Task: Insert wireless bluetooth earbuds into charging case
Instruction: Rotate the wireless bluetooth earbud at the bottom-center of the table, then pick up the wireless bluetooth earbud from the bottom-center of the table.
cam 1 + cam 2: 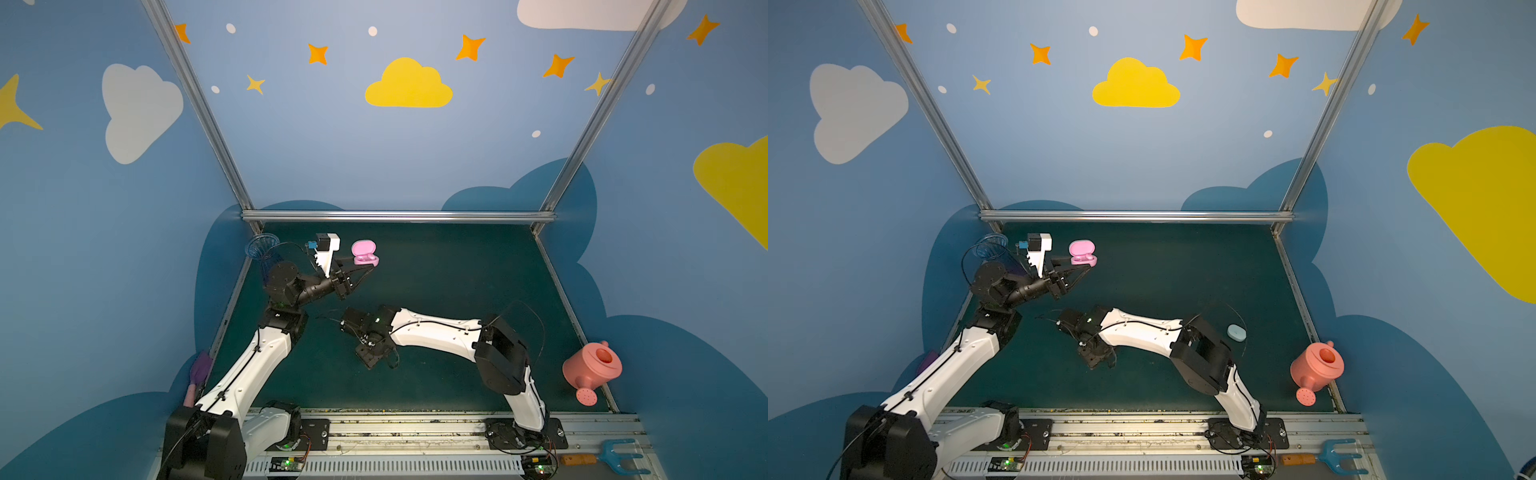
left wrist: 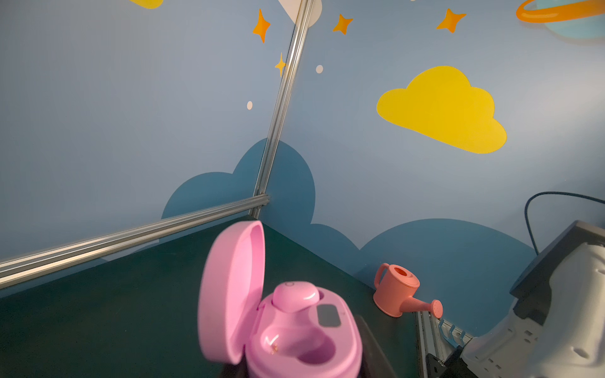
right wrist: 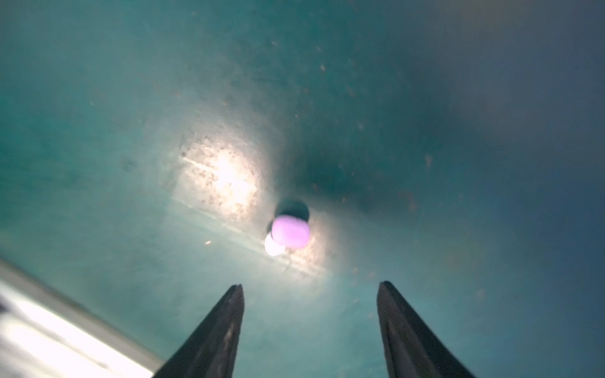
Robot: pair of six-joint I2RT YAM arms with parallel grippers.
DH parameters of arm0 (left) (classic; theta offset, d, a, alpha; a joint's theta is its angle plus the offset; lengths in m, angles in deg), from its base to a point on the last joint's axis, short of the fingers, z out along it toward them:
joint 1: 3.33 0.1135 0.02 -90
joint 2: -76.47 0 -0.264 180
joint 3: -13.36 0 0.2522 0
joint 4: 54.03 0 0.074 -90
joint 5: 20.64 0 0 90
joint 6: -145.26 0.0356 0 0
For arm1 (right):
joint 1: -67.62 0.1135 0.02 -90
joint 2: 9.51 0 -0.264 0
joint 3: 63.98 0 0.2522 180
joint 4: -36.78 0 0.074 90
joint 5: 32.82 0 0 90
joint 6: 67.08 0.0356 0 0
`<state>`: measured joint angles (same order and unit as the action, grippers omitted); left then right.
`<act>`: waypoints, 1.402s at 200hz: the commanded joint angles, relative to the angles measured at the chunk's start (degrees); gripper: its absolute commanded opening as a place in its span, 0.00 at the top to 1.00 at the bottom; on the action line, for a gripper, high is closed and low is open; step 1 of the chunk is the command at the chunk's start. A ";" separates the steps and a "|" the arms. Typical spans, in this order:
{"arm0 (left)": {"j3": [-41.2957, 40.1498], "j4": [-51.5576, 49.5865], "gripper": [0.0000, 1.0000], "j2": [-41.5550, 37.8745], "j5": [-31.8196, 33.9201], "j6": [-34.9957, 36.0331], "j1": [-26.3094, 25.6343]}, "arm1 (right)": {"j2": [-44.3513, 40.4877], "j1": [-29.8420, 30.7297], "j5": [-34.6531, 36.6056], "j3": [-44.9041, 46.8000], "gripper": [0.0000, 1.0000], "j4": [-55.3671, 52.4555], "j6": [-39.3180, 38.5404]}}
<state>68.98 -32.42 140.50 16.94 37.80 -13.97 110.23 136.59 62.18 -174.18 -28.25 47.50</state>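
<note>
Pink earbud [image 3: 290, 235] loose on green tabletop [image 3: 131, 114]

Lies just ahead of right end effector [image 3: 311, 288], fingers wide, holding nothing. Second earbud [image 2: 294, 296] seated in pink charging case [image 2: 304, 340], lid up, neighbouring socket empty. Left end effector [image 1: 365, 268] clamped on that case, far left. Pale blue case [image 1: 1236, 332] at right.

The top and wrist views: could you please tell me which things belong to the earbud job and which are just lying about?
Job: pink charging case, seated pink earbud, loose pink earbud.
Lying about: pale blue case, watering can, blue rake, purple tool.
</note>
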 commanded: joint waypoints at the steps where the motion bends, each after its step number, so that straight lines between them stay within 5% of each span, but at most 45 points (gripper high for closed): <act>1: 0.76 1.27 0.91 -0.32 -0.75 -0.18 0.59 | -1.50 -0.73 -7.54 -1.00 0.40 -2.25 7.99; 128: -6.26 -6.79 0.91 -10.34 6.10 -0.14 1.53 | 5.71 -2.75 -12.46 -4.84 0.45 -1.97 12.56; 280: -6.62 -4.61 0.91 -8.31 4.25 -1.61 5.62 | 11.15 -3.31 -17.06 -10.69 0.46 -2.74 10.36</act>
<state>62.82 -38.37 132.39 21.92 36.27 -8.57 120.13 133.22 46.31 -182.91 -29.58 58.73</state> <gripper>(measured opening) 0.382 0.537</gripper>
